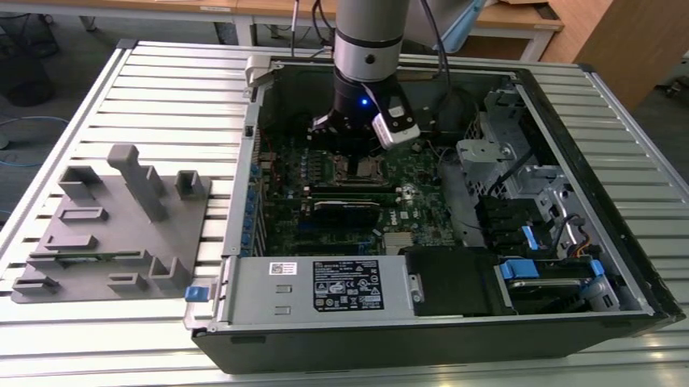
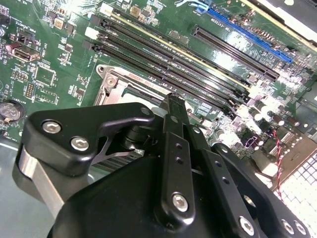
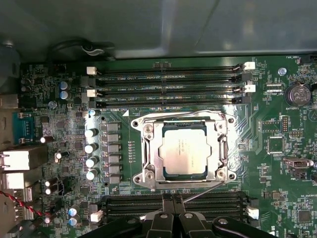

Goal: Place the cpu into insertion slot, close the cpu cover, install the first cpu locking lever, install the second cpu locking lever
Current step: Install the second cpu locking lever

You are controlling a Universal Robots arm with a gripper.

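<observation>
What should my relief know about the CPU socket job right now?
Gripper: fingers together, empty, hovering inside the PC case just beside the socket.
CPU: seated in the insertion slot, pale top showing.
CPU cover: down flat around the chip.
Locking levers: one thin lever stands up unhooked, slanting away from the socket past the gripper fingers. Another wire lies along the far edge.
Done: placing, cover closing.
Left: hook the raised lever, confirm the other.
</observation>
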